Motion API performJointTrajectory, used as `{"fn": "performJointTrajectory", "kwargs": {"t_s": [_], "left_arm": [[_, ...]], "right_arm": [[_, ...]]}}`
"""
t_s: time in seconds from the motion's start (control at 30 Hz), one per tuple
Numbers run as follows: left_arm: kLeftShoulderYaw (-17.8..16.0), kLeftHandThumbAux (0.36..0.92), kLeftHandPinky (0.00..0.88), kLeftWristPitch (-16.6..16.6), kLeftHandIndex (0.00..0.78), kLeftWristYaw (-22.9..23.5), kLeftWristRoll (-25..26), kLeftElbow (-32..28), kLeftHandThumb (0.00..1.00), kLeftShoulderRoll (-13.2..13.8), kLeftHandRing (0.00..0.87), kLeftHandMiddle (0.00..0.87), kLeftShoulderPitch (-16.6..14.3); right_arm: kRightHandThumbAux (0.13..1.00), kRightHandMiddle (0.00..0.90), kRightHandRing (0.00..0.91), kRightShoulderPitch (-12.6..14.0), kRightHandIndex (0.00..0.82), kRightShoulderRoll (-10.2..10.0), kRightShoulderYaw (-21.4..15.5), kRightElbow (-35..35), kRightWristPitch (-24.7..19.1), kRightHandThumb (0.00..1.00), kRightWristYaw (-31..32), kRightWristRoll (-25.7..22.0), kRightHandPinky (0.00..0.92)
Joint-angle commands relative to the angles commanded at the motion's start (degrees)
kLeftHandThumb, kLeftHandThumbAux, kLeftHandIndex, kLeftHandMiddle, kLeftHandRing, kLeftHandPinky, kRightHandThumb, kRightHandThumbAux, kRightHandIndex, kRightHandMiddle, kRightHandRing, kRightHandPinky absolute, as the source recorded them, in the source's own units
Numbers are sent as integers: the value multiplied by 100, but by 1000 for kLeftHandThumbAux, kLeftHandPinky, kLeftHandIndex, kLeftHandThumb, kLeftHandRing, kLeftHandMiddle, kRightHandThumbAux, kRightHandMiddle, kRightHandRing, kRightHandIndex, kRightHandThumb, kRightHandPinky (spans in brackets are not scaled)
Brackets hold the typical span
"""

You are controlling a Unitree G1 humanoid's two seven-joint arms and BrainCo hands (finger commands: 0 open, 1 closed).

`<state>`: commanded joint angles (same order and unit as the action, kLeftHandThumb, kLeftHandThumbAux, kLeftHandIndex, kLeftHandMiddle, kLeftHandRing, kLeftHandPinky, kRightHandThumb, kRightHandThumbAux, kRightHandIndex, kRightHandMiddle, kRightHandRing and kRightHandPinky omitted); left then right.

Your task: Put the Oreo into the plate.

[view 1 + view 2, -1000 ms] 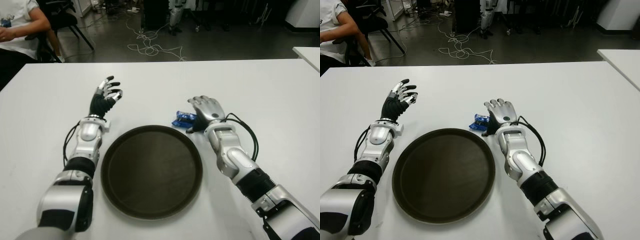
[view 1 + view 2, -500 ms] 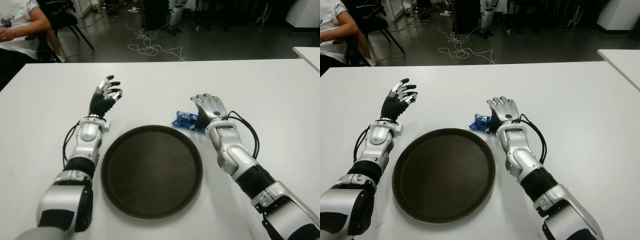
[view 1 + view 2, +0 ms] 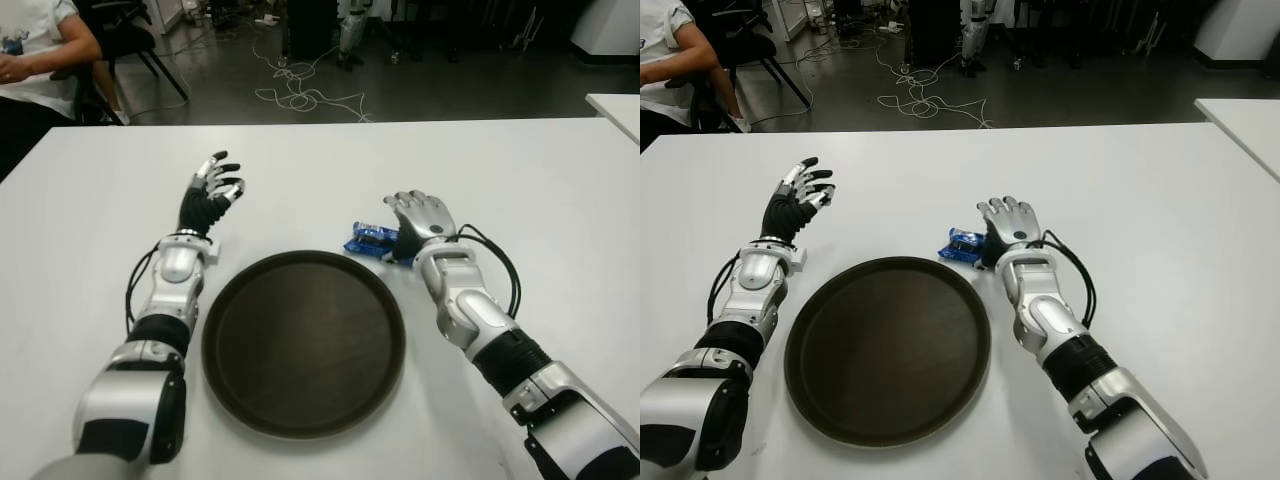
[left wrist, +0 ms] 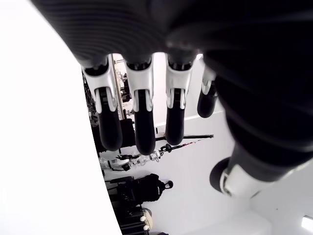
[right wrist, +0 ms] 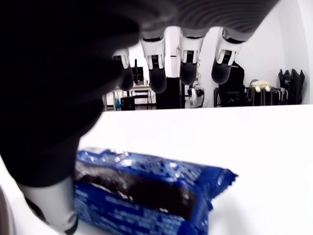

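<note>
The Oreo, a crinkled blue wrapper picturing a dark biscuit, lies on the white table just beyond the plate's far-right rim. The right hand hovers beside it, its 4 fingers spread, holding nothing. The left hand shows left of the plate, fingers wide.

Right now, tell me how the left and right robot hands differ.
The left robot hand is raised left of the plate, fingers spread, near nothing. The right robot hand sits low beside the Oreo pack, fingers extended above it, not yet closed. Both hold nothing.
</note>
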<state>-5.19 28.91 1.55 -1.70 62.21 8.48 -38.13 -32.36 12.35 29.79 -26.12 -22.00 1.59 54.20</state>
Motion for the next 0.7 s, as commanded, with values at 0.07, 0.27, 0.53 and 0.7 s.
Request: {"fn": "performJointTrajectory", "kwargs": {"t_s": [0.07, 0.27, 0.53, 0.7], "left_arm": [[-5, 688, 298, 14, 121, 34, 20, -31, 422, -9, 256, 232, 14], [0, 678, 298, 40, 120, 60, 26, -71, 424, -10, 258, 232, 32], [-30, 676, 304, -33, 118, 101, 78, -97, 449, -23, 255, 227, 36], [-32, 678, 300, -21, 120, 43, 52, -91, 447, -25, 256, 231, 40]], "right_arm": [[750, 0, 0, -13, 0, -14, -34, -83, 60, 0, -6, -78, 0], [735, 0, 0, -48, 0, -15, -107, -274, 270, 0, -74, -300, 0], [735, 0, 0, -137, 0, -23, -137, -450, 364, 0, -5, -467, 0], [737, 0, 0, -174, 0, -25, -154, -547, 457, 0, -7, -575, 3]]}}
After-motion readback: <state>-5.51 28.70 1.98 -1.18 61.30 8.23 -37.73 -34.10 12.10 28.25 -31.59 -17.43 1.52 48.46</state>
